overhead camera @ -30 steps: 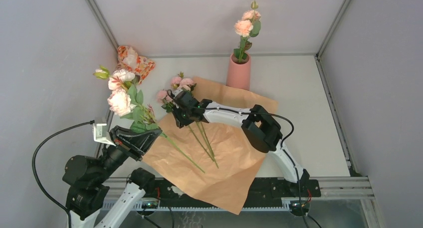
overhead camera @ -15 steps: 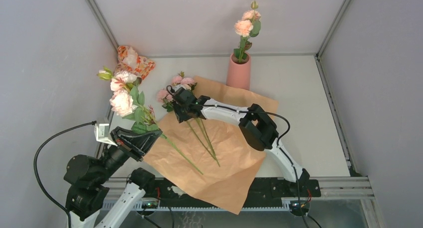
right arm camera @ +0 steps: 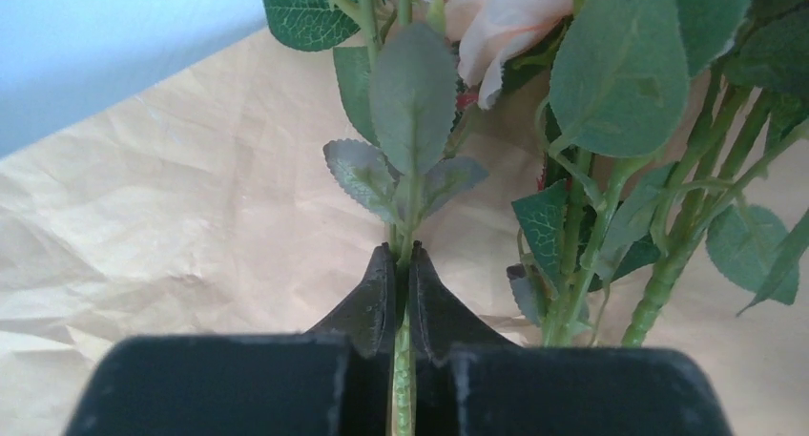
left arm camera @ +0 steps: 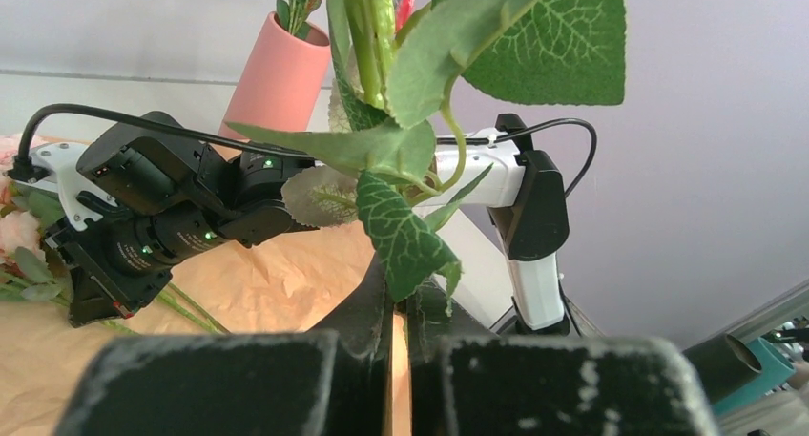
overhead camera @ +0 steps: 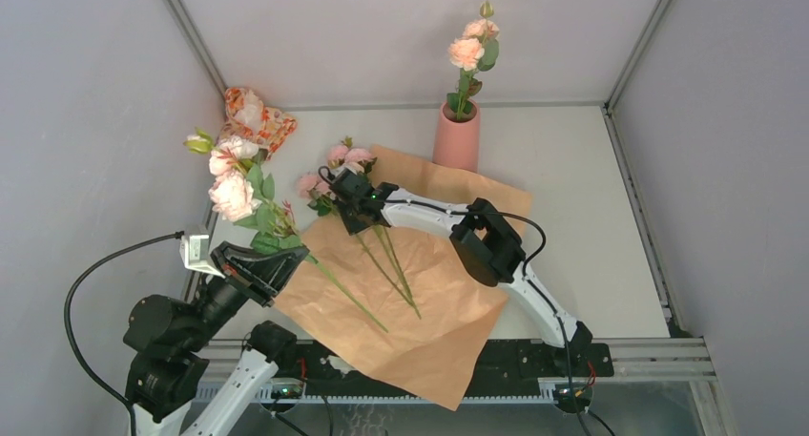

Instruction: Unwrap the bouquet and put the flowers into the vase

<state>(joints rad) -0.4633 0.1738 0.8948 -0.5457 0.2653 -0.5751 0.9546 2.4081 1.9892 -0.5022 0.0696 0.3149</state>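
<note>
While the left gripper point(overhead camera: 253, 267), nearest the arm bases, stays pinched almost fully shut on the stalk of a tall spray of peach-pink rose-like flowers point(overhead camera: 232, 196), held up off the table and leaning toward the left wall, the real change lies just beyond it. A second ago the right gripper point(overhead camera: 355, 215) stood half open over the loose stems. Now its fingers have closed on a single thin green stem point(right arm camera: 404, 388), just below a cluster of leaves, as the right wrist view shows plainly.

Beside that stem the remaining pink blooms point(overhead camera: 336, 155) lie on the crumpled tan-orange wrapping paper point(overhead camera: 429, 312), which is spread flat, so the unwrapping looks done. Further back, touching the paper's far edge, the tall salmon-pink cylindrical vase point(overhead camera: 457, 140) stands upright with one stem of peach blooms point(overhead camera: 466, 51) already in it. A small orange-and-white floral-patterned bundle point(overhead camera: 258, 114) sits in the far left corner.

With both arms now holding a flower, the task seems to be at lift-and-carry, and the right arm is the closer to the vase.
</note>
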